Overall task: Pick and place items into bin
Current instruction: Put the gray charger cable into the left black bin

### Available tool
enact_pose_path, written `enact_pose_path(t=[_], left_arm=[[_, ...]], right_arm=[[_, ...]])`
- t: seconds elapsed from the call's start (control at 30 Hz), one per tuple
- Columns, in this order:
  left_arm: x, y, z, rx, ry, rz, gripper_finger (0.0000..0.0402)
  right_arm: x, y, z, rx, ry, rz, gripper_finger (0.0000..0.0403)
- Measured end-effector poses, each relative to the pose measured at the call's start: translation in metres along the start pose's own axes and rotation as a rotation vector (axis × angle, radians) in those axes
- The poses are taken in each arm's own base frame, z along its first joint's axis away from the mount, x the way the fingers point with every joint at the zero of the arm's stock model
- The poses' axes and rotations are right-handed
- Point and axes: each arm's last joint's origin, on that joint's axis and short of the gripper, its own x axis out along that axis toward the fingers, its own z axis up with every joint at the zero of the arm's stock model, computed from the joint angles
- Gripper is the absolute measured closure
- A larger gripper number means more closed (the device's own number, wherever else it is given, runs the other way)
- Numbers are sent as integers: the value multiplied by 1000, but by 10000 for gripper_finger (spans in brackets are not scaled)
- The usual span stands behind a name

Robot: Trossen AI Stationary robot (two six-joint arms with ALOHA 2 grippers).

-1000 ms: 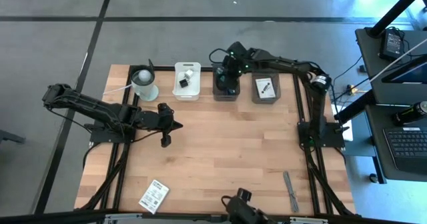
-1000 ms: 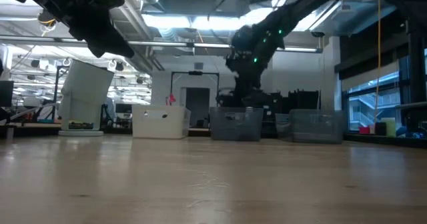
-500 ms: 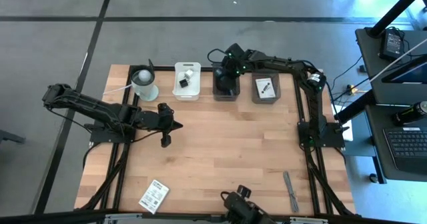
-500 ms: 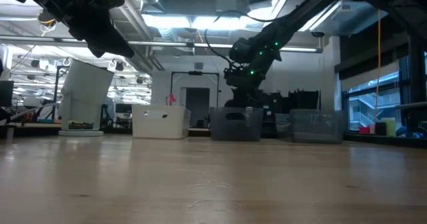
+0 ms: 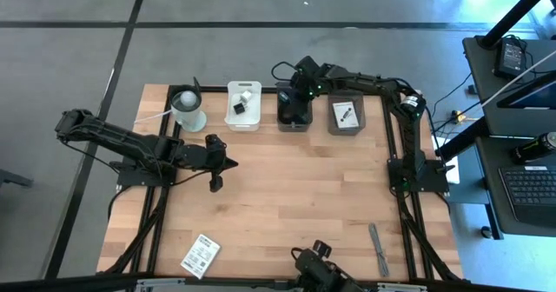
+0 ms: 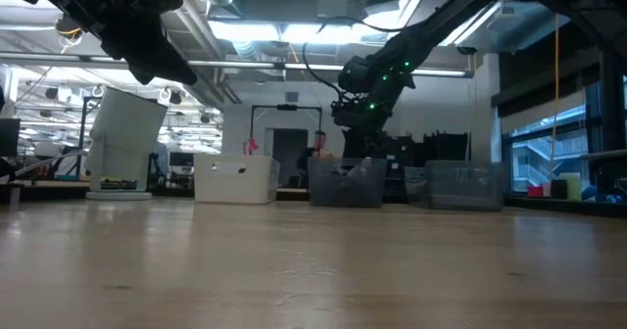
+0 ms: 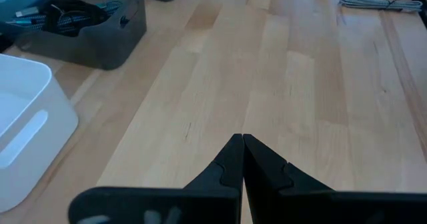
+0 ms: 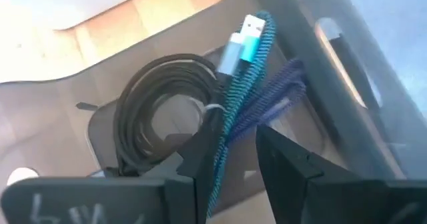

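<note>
Right gripper (image 8: 230,159) parted over dark bin (image 5: 294,109), teal cable (image 8: 241,84) between fingers, left gripper (image 7: 242,159) clenched empty, no legible writing.

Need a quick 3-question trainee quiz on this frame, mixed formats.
1. True or false: the left claw is shut and holds nothing.
2. The right claw hangs over which container? A) white bin B) dark bin holding a black coiled cable C) white cup
3. Fill in: a teal braided cable with a silver plug runs between the right claw's ____ fingers.

Key: 1 true; 2 B; 3 open
</note>
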Motion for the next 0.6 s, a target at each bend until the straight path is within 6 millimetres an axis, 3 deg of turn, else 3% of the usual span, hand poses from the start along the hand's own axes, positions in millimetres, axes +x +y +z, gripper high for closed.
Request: enact_pose_path(t=[0.2, 0.4, 0.53, 0.6], left_arm=[[0, 0, 0, 2, 2, 1, 400], [0, 0, 0, 4, 5, 2, 400], [0, 0, -1, 5, 7, 2, 400], [0, 0, -1, 5, 7, 2, 400]], right_arm=[[-40, -3, 6, 12, -39, -99, 287], [-102, 5, 8, 88, -115, -132, 328], [-126, 29, -5, 119, -112, -92, 387], [-134, 47, -16, 131, -103, -58, 395]])
